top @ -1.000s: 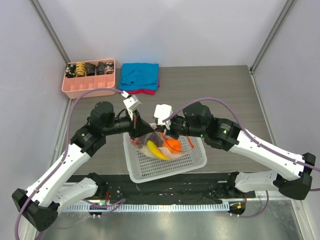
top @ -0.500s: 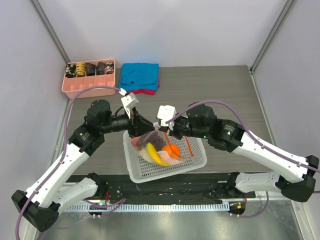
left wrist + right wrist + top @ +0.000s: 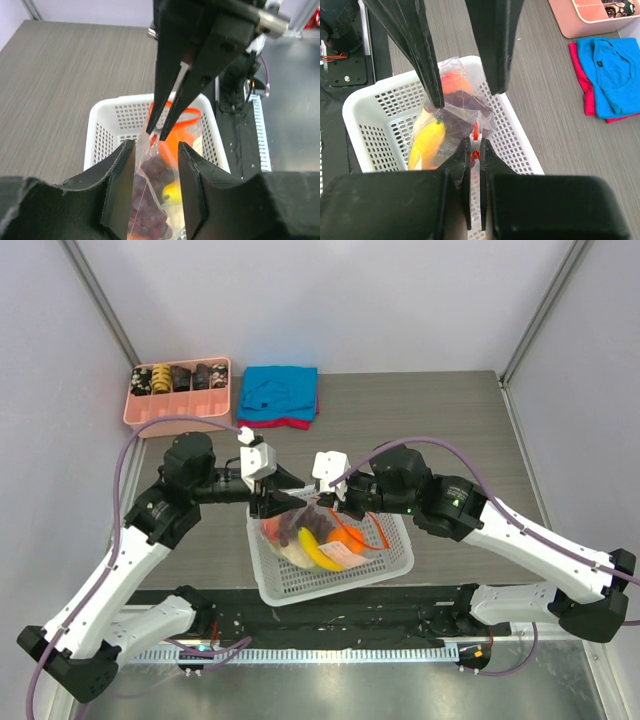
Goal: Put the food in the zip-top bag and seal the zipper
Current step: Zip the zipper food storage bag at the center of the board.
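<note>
Right pincer (image 3: 475, 146) clamped on the orange-red zipper (image 3: 475, 131) of a filled zip-top bag (image 3: 460, 107) that hangs into a white mesh basket (image 3: 375, 120).
Its two fingers are pressed flat on the strip, and the strip's length behind them is hidden by the pincer's own body. The left pincer (image 3: 156, 147) is partly open, one finger on each side of the bag's clear upper corner; whether either finger touches the plastic cannot be told. Inside the bag a yellow banana (image 3: 427, 142), an orange (image 3: 454, 82) and dark grapes (image 3: 152, 170) show, while other food is blurred by crinkled plastic. The basket sits on the grey counter (image 3: 545, 125). Farther back, cut off by the wrist view's edge, lie a blue cloth (image 3: 612, 70) and a pink tray (image 3: 585, 15).
</note>
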You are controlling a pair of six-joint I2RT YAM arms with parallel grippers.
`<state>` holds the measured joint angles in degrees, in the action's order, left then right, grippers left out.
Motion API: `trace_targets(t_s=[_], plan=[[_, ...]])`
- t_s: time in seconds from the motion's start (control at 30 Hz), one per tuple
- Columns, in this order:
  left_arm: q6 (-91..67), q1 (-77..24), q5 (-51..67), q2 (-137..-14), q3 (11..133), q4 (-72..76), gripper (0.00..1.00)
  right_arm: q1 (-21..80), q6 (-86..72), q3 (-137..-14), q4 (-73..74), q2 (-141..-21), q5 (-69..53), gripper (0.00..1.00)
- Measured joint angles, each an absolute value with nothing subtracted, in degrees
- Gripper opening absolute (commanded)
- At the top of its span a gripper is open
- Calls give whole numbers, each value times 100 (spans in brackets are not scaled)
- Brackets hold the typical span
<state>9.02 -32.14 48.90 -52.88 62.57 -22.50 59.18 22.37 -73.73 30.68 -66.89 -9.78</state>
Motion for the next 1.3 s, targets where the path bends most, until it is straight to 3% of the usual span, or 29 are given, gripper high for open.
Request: trace_targets(t_s=[0.33, 0.43, 0.5, 0.57, 0.6, 1.3], plan=[[2073, -3461, 4886, -5583, 6259, -3022, 43, 5916, 2233, -7516, 3105, -6812, -1210, 1], [2180, -3568, 4772, -5706, 6289, -3076, 35, 5916, 2226, -7572, 3124, -6851, -1269, 1], [2233, -3621, 4674, -5782, 6300, -3089, 23, 5916, 2217, -7581, 3135, -6862, -1302, 1], [2300, -3649, 4576, -5835, 6313, -3114, 4, 5916, 2215, -7583, 3138, -6862, -1330, 1], [2311, -3653, 4525, -5841, 6318, -3122, 0, 5916, 2215, -7583, 3138, -6862, -1341, 1], [1653, -3667, 3830, -5395, 6399, -2945, 0, 5909, 2591, -6580, 2950, -6219, -934, 1]])
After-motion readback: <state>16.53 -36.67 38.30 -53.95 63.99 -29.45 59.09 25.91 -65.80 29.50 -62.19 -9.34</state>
